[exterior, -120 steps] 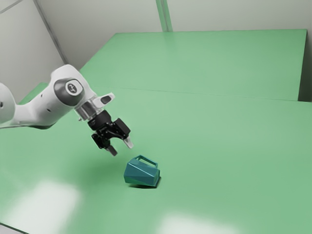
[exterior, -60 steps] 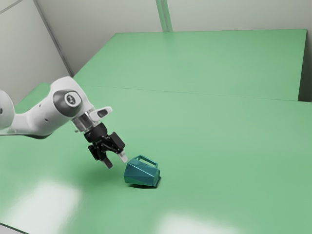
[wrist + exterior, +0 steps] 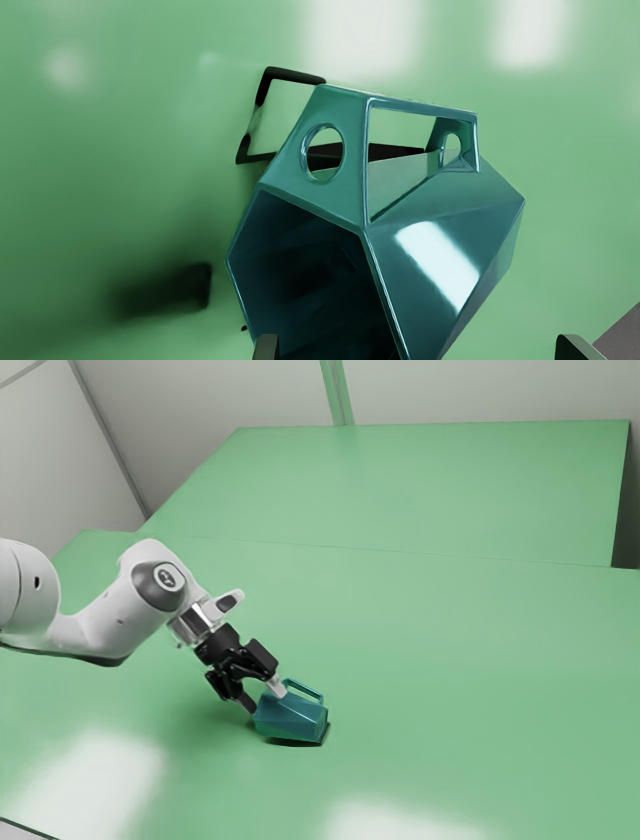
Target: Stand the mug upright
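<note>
My gripper [image 3: 262, 700] is at the exterior view's left end of the teal mug [image 3: 292, 718], with its fingers spread. The faceted mug lies on its side on the green table, handle raised. In the wrist view the mug [image 3: 440, 250] shows its dark open mouth facing the hand. The fingertips of my gripper [image 3: 417, 347] stand wide apart there: one overlaps the mouth's rim, the other stands off beyond the mug's outer wall. Whether either finger touches the mug I cannot tell.
The green table [image 3: 450, 660] extends around the mug, and a second green surface [image 3: 430, 490] lies behind it. Pale walls [image 3: 480, 390] rise at the back. The mug's dark shadow falls on the table beside its handle.
My gripper has come down and then across toward the exterior view's right, from above the table to the mug's end. The mug has stayed where it was, on its side.
</note>
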